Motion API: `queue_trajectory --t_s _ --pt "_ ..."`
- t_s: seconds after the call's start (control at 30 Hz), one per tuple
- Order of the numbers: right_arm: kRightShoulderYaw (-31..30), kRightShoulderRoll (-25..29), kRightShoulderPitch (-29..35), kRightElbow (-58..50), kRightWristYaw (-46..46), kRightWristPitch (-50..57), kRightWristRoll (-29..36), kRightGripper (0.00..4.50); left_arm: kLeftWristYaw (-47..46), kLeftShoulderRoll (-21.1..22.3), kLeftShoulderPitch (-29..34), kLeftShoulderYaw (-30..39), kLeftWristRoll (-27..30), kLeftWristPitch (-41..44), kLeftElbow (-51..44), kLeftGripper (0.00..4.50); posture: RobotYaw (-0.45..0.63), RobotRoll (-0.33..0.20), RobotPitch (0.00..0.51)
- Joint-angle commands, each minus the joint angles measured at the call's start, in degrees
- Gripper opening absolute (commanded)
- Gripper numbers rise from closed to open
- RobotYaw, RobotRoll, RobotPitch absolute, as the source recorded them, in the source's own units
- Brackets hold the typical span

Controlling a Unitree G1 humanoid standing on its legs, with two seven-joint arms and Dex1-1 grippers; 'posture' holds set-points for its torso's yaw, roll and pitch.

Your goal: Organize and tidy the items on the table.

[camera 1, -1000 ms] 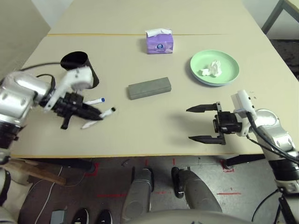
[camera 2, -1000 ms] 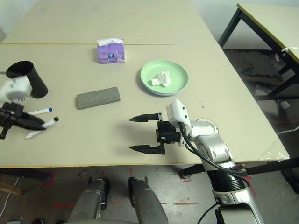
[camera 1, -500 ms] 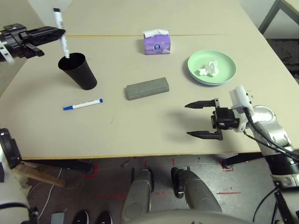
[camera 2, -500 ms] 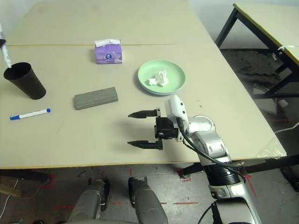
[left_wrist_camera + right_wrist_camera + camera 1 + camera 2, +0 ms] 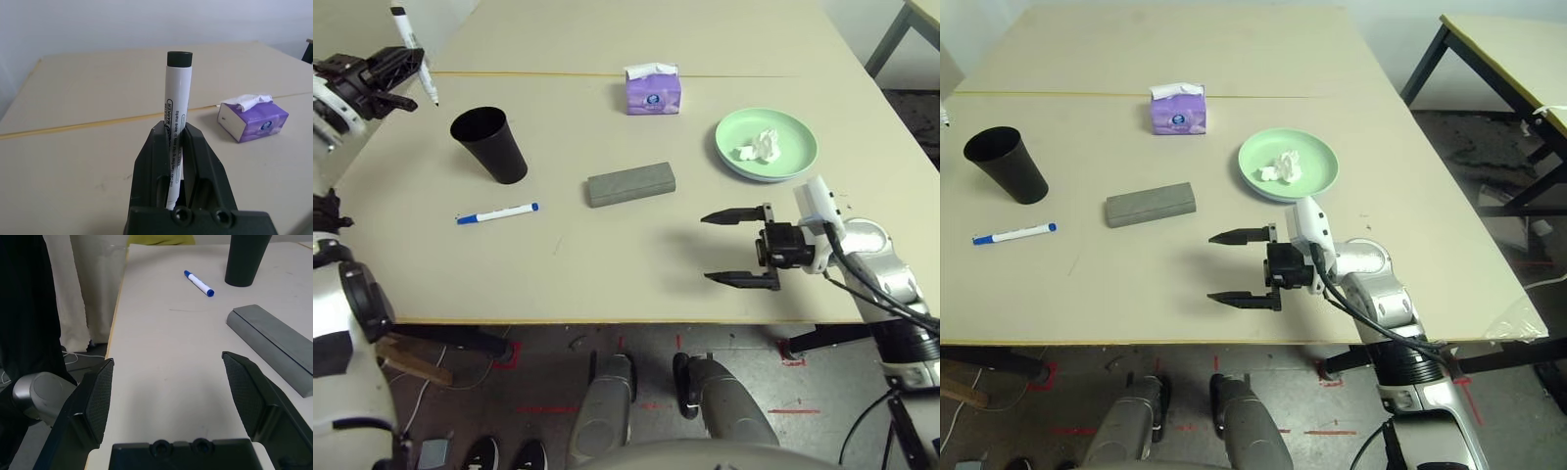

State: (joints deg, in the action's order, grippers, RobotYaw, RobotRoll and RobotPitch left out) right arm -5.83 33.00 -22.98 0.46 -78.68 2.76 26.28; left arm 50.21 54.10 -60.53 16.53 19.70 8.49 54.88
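White black-capped marker [image 5: 177,117], printed barrel

A plain workroom seen from beside the big table.

A second table with dark grey legs [image 5: 1449,44] stands at the upper right over dark speckled flooring [image 5: 1489,147]. Along the bottom of the frame, the grey floor [image 5: 548,377] carries red tape marks [image 5: 514,351], and a wooden plank [image 5: 411,364] lies at lower left. A pale wall [image 5: 146,22] closes the far side.
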Motion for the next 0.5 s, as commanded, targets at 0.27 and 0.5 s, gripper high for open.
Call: queue_trajectory --t_s 0.27,0.5 --pt "0.56 1.63 2.27 -2.66 1.25 0.5 0.08 4.5 -2.52 -3.04 -0.42 -0.19 -4.43 -8.65 7.43 0.24 -0.03 0.0 0.21" --pt "0.87 2.58 2.93 -4.22 1.49 1.39 0.5 4.5 -1.75 -4.48 1.5 0.04 -5.17 -11.36 9.23 0.24 -0.05 0.0 0.208"
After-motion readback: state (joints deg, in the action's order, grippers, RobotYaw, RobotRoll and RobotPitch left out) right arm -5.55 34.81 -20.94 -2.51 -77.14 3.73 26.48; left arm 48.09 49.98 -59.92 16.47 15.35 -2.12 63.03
